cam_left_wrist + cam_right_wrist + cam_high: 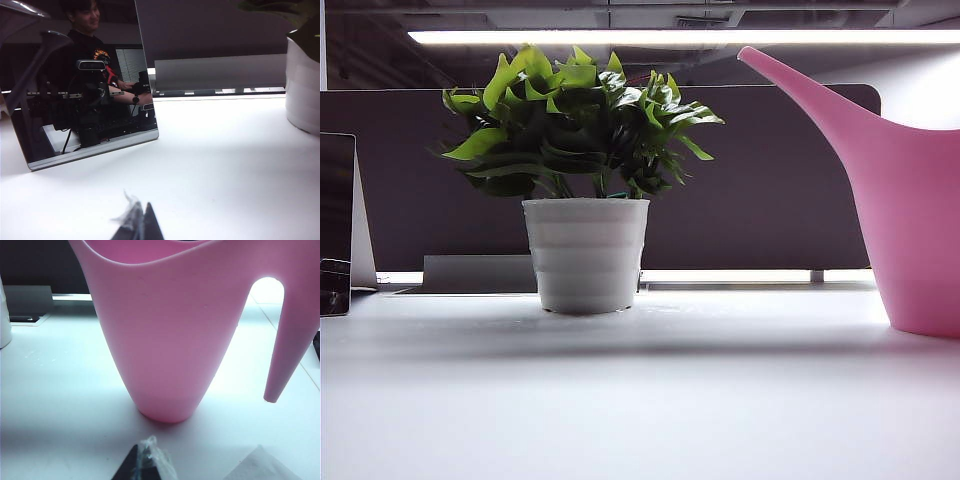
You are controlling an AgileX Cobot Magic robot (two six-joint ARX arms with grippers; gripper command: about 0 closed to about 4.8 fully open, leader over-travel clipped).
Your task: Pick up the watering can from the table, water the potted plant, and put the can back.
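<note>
The pink watering can (912,220) stands upright on the white table (620,400) at the right, its long spout rising toward the potted plant (582,150). The plant's white ribbed pot (586,255) sits left of centre. Neither gripper shows in the exterior view. In the right wrist view my right gripper (150,447) is shut and empty, low over the table just short of the can's base (167,335); the can's handle (282,345) hangs to one side. My left gripper (141,210) is shut with nothing in it, well apart from the pot (303,85).
A dark reflective panel (85,90) leans on the table near the left gripper, also at the left edge (335,220). A dark partition (770,180) runs behind the table, with a grey block (480,272) at its foot. A pale sheet-like shape (260,465) lies beside the right gripper.
</note>
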